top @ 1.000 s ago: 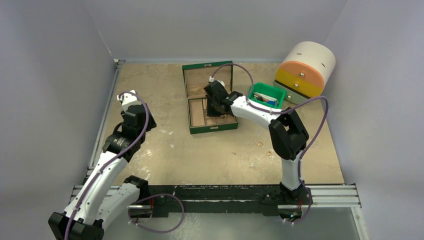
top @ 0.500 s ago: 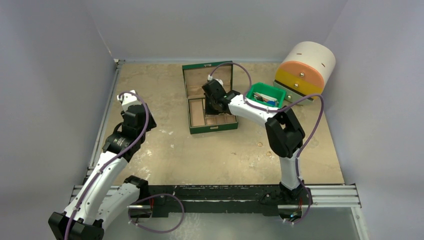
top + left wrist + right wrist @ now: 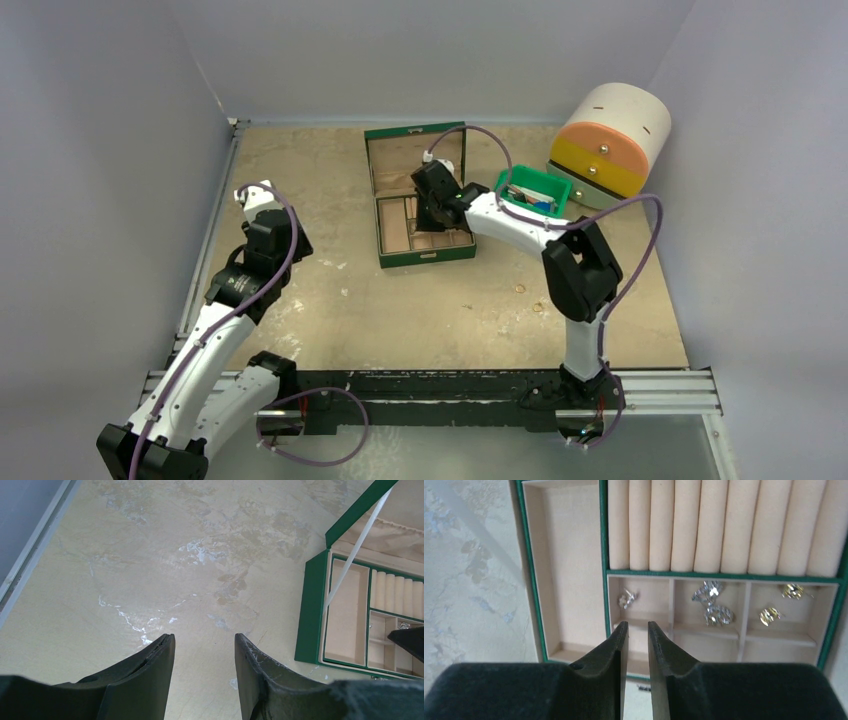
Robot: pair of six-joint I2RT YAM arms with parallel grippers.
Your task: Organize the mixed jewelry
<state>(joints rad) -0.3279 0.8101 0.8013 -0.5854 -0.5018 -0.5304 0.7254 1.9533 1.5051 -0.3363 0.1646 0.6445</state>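
Observation:
The green box (image 3: 420, 258) lies open with tan compartments. In the right wrist view its small front cells hold mixed jewelry: a silvery trinket (image 3: 626, 599), two silvery pieces (image 3: 709, 592), and two gold pieces (image 3: 793, 591). My right gripper (image 3: 638, 625) hovers over the box's front cells (image 3: 432, 212). It is open by a narrow gap, with nothing between its fingers. Two more tiny pieces (image 3: 519, 289) lie on the table right of the box. My left gripper (image 3: 204, 639) hangs open and empty over bare table, left of the box (image 3: 307, 610).
A green plastic bin (image 3: 535, 190) with items stands right of the box, close to my right forearm. A round drawer unit (image 3: 610, 145) sits at the back right. Tan ring rolls (image 3: 724, 525) fill the box's rear section. Grey walls enclose the table.
My right gripper's jaws have parted from shut to a narrow gap, and the wrist has shifted slightly over the box. The left arm has not moved.

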